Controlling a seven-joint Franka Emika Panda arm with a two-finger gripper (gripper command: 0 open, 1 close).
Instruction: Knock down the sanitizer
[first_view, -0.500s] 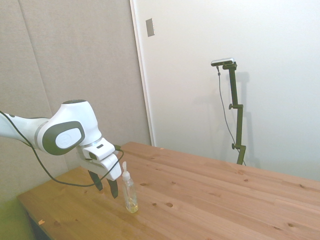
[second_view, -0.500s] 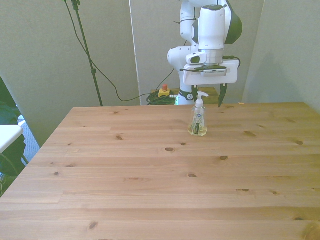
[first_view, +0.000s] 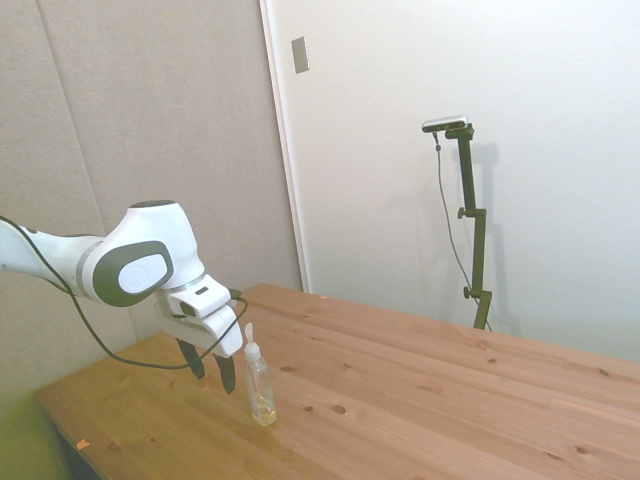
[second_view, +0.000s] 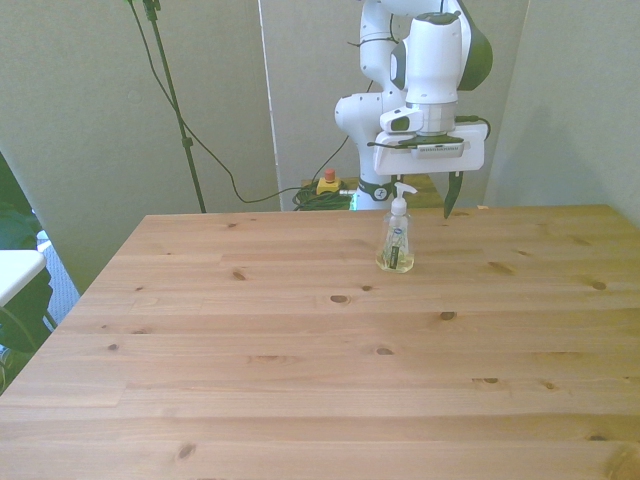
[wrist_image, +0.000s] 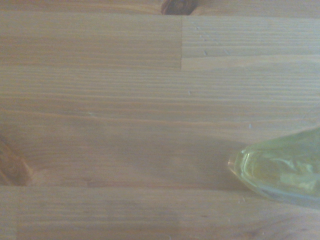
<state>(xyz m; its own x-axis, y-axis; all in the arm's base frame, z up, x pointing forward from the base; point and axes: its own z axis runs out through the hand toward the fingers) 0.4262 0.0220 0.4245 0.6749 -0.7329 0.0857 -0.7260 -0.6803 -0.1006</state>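
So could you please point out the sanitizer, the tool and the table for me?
sanitizer (second_view: 396, 242), front view, on the label of its clear body.
tool (second_view: 420, 197), front view, midway between its fingertips.
table (second_view: 300, 380), front view, bare wood.

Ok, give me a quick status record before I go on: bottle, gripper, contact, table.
bottle: sanitizer, upright on the table, pump top on, yellowish liquid low in the base
gripper: gripper just behind the sanitizer, jaws open and pointing down, tips above the wood
contact: none visible; a gap shows between gripper and sanitizer in the side view
table: wooden table, nothing else on it in view
task status: sanitizer not yet knocked down
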